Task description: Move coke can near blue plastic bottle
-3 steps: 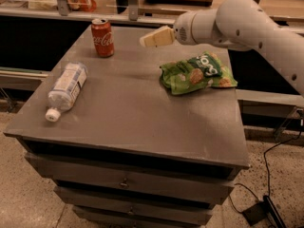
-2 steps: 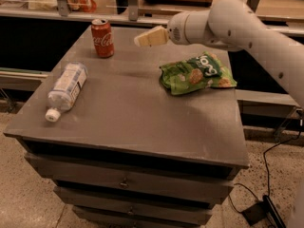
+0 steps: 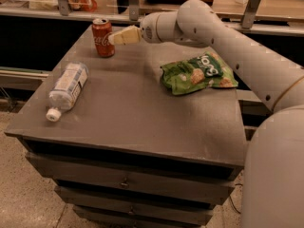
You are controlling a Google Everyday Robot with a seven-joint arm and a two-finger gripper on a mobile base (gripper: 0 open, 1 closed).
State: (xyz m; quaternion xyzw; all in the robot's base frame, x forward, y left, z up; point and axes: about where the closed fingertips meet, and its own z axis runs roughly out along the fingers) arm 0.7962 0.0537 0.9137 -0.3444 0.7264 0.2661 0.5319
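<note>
The coke can (image 3: 102,37), red with white script and a silver top, stands upright at the table's far left. The blue plastic bottle (image 3: 68,90), clear with a white cap and pale label, lies on its side near the left edge, cap toward the front. My gripper (image 3: 117,37) reaches in from the right on a white arm, and its cream fingertips are right next to the can's right side, at about mid-height.
A green snack bag (image 3: 198,73) lies on the right part of the grey table (image 3: 133,122). Drawers sit below the tabletop. A counter with metal posts and bags runs behind the table.
My gripper has moved left across the back of the table, from beside the snack bag to right next to the coke can. Can and bottle have not moved.
</note>
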